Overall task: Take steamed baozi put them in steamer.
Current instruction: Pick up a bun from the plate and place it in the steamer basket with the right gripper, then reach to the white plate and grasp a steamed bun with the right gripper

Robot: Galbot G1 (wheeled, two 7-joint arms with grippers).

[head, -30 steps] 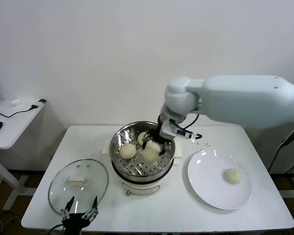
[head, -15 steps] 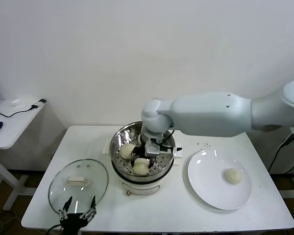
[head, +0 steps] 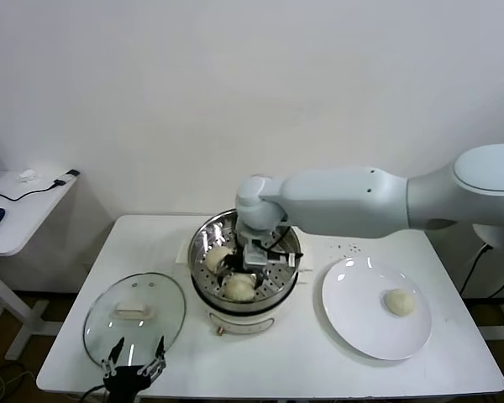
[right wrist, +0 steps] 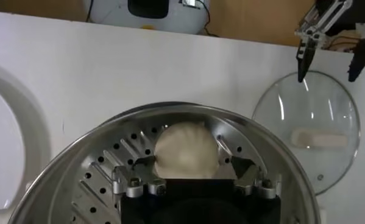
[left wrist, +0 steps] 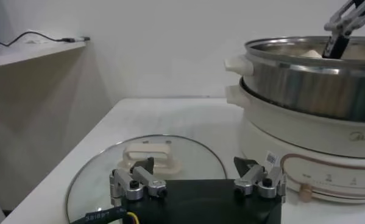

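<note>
Steamer [head: 245, 277] sits at centre frame on the white worktop [head: 319, 353]. The right tool [head: 240, 270] reaches inside it, fingers spread wide on either side of a baozi [right wrist: 185, 150] resting on the perforated tray. Another baozi [head: 219, 257] lies beside it, and one baozi [head: 399, 301] remains on the white plate [head: 361, 323] at right. The left tool [head: 134, 363] hangs wide open at lower left, beside the glass lid [head: 134, 316].

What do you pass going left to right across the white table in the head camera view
Glass lid → steamer, right gripper inside it → white plate → one baozi on that plate.
</note>
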